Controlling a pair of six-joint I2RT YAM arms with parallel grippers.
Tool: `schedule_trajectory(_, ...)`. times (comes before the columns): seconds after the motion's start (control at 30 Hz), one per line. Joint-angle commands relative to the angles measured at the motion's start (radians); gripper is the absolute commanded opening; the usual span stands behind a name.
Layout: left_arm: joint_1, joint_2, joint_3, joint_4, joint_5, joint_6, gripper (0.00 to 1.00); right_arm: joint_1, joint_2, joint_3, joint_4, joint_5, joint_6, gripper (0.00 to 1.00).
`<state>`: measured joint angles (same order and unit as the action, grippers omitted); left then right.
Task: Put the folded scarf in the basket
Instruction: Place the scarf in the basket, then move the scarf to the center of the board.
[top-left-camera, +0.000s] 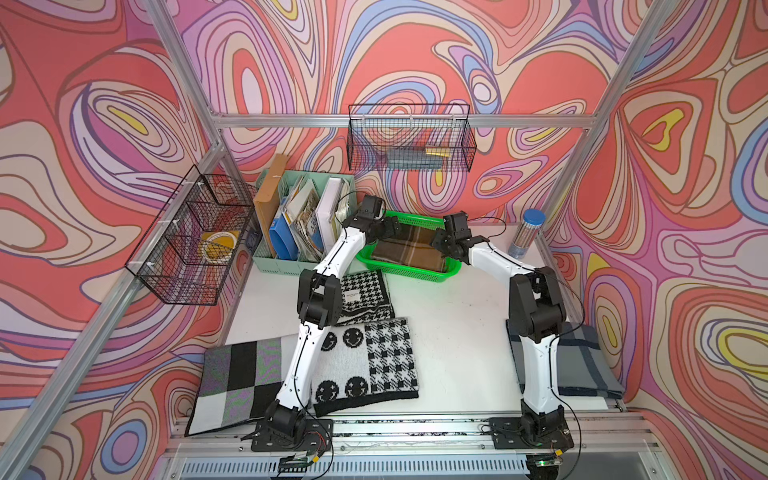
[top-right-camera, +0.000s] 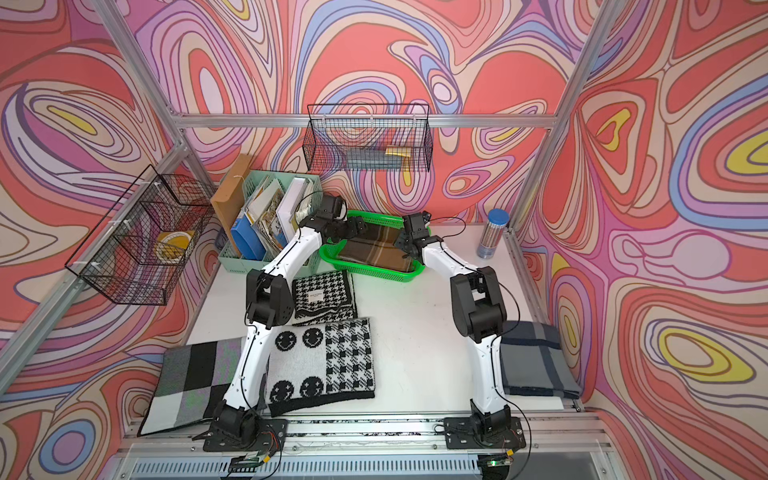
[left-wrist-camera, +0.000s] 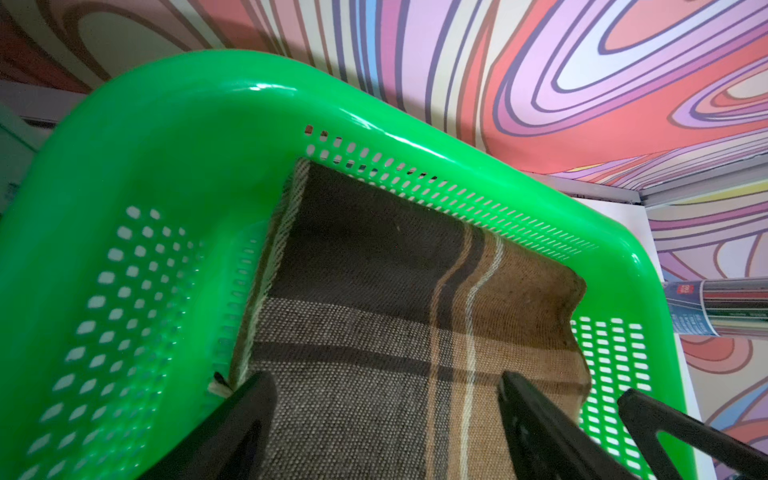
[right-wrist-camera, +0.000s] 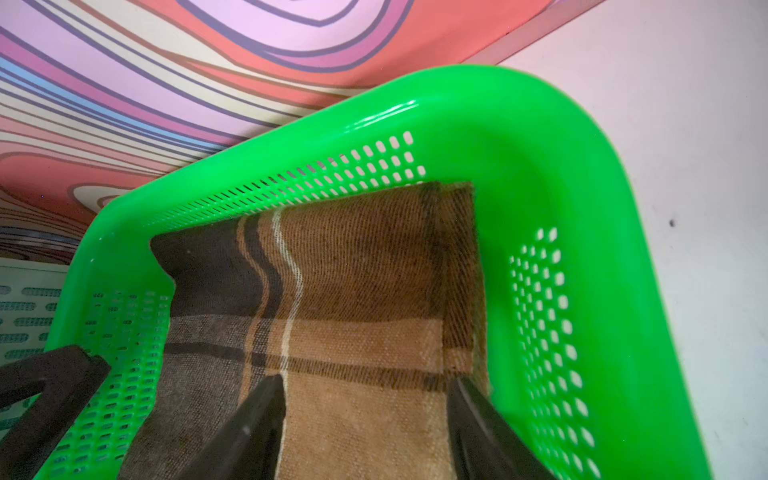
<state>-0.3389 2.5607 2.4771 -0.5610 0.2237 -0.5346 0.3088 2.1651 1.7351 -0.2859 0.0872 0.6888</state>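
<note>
brown plaid scarf (top-left-camera: 409, 249) lies flat in basket (top-left-camera: 415, 273); l gripper (left-wrist-camera: 382, 380) & r gripper (right-wrist-camera: 365, 386) over its ends, jaws wide, holding nothing, so cloth settles freely.

The left arm (top-left-camera: 302, 365) and right arm (top-left-camera: 536, 374) wear glossy white shells between boxy black joints, with a thin black cable (top-left-camera: 337, 248) clipped along each. Each sits on a black base plate (top-left-camera: 291, 432) at the table's (top-left-camera: 449, 332) six o'clock edge, where red wires (top-left-camera: 322, 440), I think, trail out. The left gripper (left-wrist-camera: 381, 376) has black, wedge-tapered fingers (left-wrist-camera: 540, 424).
</note>
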Motion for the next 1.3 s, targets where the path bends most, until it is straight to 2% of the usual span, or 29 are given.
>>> schedule_trajectory(0.0,-0.020,-0.082,0.023,0.005,-0.010,0.013,0.93,0.001,-0.096,-0.010,-0.001,0.010,-0.030,0.64)
schedule_trajectory(0.2,-0.063,-0.179,0.004,-0.055,-0.010,0.024,0.92,0.001,-0.236,-0.105,0.005,-0.036,-0.039,0.63)
schedule_trajectory(0.3,-0.089,-0.276,-0.096,-0.073,-0.021,0.012,0.94,0.001,-0.324,-0.175,-0.019,-0.068,-0.037,0.62)
schedule_trajectory(0.33,-0.100,-0.325,-0.154,-0.068,-0.028,0.012,0.98,0.001,-0.358,-0.206,-0.030,-0.078,-0.032,0.62)
schedule_trajectory(0.53,-0.169,-0.646,-0.552,-0.037,-0.174,0.009,0.99,0.032,-0.607,-0.442,-0.068,-0.140,0.006,0.62)
schedule_trajectory(0.7,-0.176,-0.959,-0.958,0.075,-0.171,-0.102,0.99,0.126,-0.792,-0.610,-0.137,-0.148,0.029,0.62)
schedule_trajectory(0.87,-0.193,-1.256,-1.265,0.087,-0.182,-0.188,0.98,0.261,-0.963,-0.842,-0.076,-0.196,0.160,0.63)
schedule_trajectory(1.0,-0.211,-1.457,-1.454,0.032,-0.190,-0.234,0.97,0.397,-0.996,-0.985,-0.024,-0.176,0.251,0.66)
schedule_trajectory(1.13,-0.212,-1.667,-1.637,-0.011,-0.215,-0.282,0.95,0.522,-0.965,-1.100,0.078,-0.163,0.342,0.67)
schedule_trajectory(1.27,-0.212,-1.804,-1.741,-0.108,-0.224,-0.306,0.95,0.603,-0.899,-1.116,0.146,-0.141,0.383,0.67)
